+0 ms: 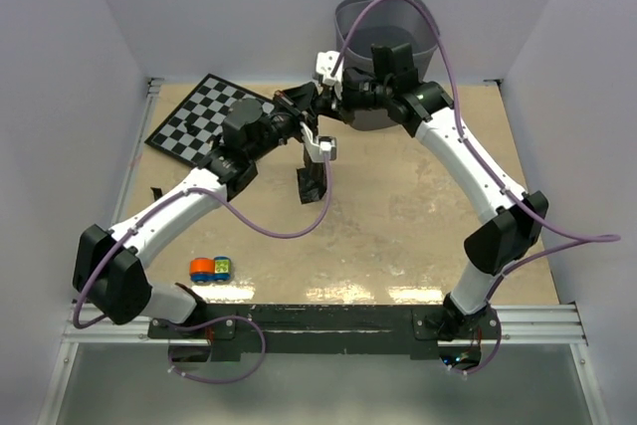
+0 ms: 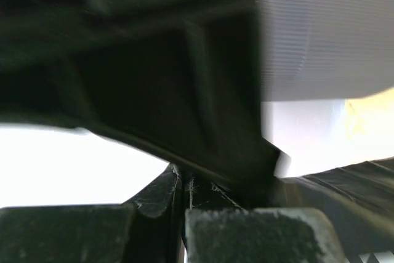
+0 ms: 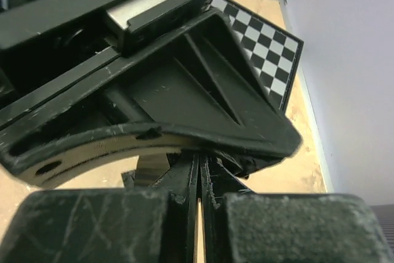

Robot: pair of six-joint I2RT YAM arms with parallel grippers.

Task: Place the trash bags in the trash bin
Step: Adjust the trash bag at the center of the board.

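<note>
My left gripper [image 1: 302,114] & right gripper [image 1: 330,105] look clamped together on the trash bag [image 1: 314,186], held up off the tabletop [image 1: 398,216], prob for carrying into the bin [image 1: 363,27] just behind.

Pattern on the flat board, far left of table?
Black-and-white checkerboard; clearest in the top external view.

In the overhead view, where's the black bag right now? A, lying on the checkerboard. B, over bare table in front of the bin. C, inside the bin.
B: the bag shows against the bare table, nearer the camera than the bin and off the checkerboard.
</note>
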